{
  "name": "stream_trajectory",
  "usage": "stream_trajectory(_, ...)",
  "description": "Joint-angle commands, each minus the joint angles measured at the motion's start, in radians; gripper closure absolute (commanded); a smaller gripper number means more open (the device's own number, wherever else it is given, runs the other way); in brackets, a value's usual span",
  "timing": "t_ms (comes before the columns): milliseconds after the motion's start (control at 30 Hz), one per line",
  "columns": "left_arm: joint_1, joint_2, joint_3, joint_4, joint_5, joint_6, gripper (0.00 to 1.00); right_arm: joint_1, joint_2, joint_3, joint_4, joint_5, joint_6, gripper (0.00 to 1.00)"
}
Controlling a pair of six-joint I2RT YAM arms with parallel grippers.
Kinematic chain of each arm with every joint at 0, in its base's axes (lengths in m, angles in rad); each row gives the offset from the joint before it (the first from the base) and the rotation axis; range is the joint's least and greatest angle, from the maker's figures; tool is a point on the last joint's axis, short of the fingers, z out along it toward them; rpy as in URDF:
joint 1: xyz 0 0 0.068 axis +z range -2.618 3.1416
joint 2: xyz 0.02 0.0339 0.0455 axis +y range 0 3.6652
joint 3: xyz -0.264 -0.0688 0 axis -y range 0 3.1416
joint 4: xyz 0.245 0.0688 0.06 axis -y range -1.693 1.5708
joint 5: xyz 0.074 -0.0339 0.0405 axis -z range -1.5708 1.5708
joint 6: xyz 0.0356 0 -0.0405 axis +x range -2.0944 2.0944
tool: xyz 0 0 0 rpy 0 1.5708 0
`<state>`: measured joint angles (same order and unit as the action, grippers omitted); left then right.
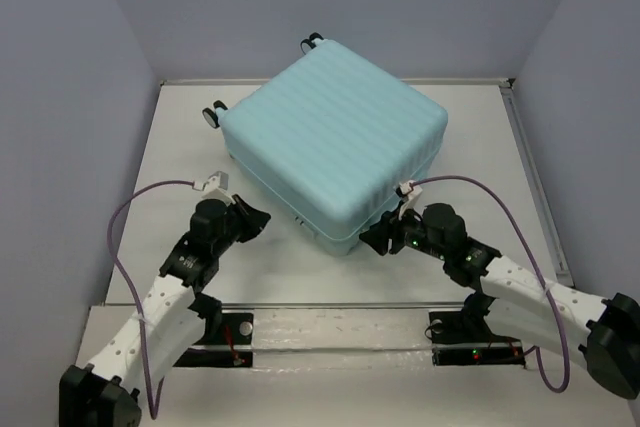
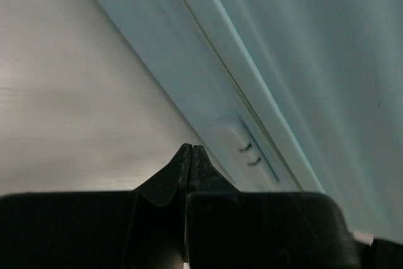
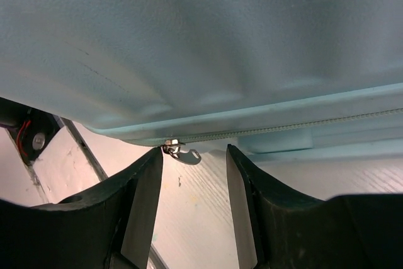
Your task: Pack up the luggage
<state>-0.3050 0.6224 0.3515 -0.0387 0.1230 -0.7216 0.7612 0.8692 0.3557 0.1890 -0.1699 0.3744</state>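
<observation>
The luggage [image 1: 335,137] is a pale aqua ribbed hard-shell suitcase lying closed and flat on the table, one corner toward me. My left gripper [image 1: 262,219] is at its front-left side. In the left wrist view the gripper [image 2: 191,147] is shut with nothing in it, its tips just short of the luggage [image 2: 315,61] side seam. My right gripper [image 1: 372,239] is at the near corner. In the right wrist view the gripper [image 3: 194,150] stands open under the luggage [image 3: 201,42] edge. A small metal zipper pull [image 3: 182,153] hangs between the fingers, close to the left one.
Two caster wheels [image 1: 213,114] [image 1: 312,42] stick out at the suitcase's far-left side. The white table [image 1: 180,147] is walled in at the back and both sides, with a metal rail [image 1: 530,167] along its right edge. Purple cables loop from both wrists.
</observation>
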Motion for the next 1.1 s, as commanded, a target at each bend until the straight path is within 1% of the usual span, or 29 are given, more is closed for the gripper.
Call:
stream_trajectory(0,-0.268,0.048,0.024,0.083,-0.155,-0.064,0.94,0.010,0.007,-0.008,0.092,-0.006,0.009,0.52)
stream_trajectory(33,-0.316,0.106,0.024,0.111,-0.172,-0.064,0.94,0.010,0.026,-0.004,0.090,-0.003,0.006,0.53)
stream_trajectory(67,-0.403,0.137,0.029,0.140,-0.180,-0.062,0.94,0.010,0.036,0.002,0.092,-0.008,0.004,0.53)
stream_trajectory(100,-0.446,0.192,0.035,0.182,-0.210,-0.056,0.94,0.010,0.045,0.003,0.098,-0.011,0.004,0.54)
stream_trajectory(167,-0.523,0.239,0.047,0.209,-0.247,-0.050,0.94,0.010,0.065,-0.001,0.118,-0.026,0.008,0.55)
stream_trajectory(200,-0.578,0.278,0.062,0.230,-0.273,-0.042,0.94,0.019,0.070,-0.009,0.138,-0.028,0.014,0.56)
stream_trajectory(233,-0.598,0.293,0.069,0.244,-0.276,-0.036,0.94,0.020,0.076,-0.009,0.139,-0.031,0.014,0.57)
stream_trajectory(400,-0.660,0.362,0.101,0.302,-0.279,-0.022,0.94,0.020,0.083,-0.024,0.167,-0.010,0.009,0.60)
stream_trajectory(500,-0.680,0.369,0.115,0.315,-0.287,-0.018,0.94,0.020,0.099,-0.020,0.184,-0.011,0.015,0.63)
stream_trajectory(567,-0.694,0.369,0.130,0.315,-0.289,-0.015,0.94,0.020,0.111,-0.020,0.197,-0.013,0.018,0.70)
stream_trajectory(700,-0.714,0.375,0.156,0.316,-0.302,0.001,0.94,0.047,0.123,-0.015,0.213,0.006,0.031,0.93)
stream_trajectory(767,-0.721,0.388,0.175,0.332,-0.304,0.011,0.94,0.072,0.107,-0.011,0.173,0.032,0.043,0.93)
stream_trajectory(800,-0.723,0.396,0.182,0.336,-0.304,0.014,0.94,0.090,0.094,-0.009,0.155,0.046,0.047,0.93)
stream_trajectory(933,-0.724,0.454,0.228,0.353,-0.327,0.019,0.94,0.228,0.034,-0.017,0.028,0.150,0.101,0.93)
stream_trajectory(967,-0.724,0.468,0.242,0.374,-0.327,0.017,0.94,0.310,0.019,-0.026,-0.012,0.215,0.136,0.93)
stream_trajectory(1000,-0.726,0.480,0.247,0.387,-0.329,0.016,0.94,0.358,0.014,-0.027,-0.025,0.242,0.155,0.93)
stream_trajectory(1033,-0.727,0.509,0.253,0.398,-0.335,0.010,0.94,0.409,0.013,-0.026,-0.040,0.309,0.176,0.93)
stream_trajectory(1067,-0.727,0.525,0.270,0.420,-0.335,0.008,0.94,0.520,0.022,-0.023,-0.057,0.351,0.217,0.93)
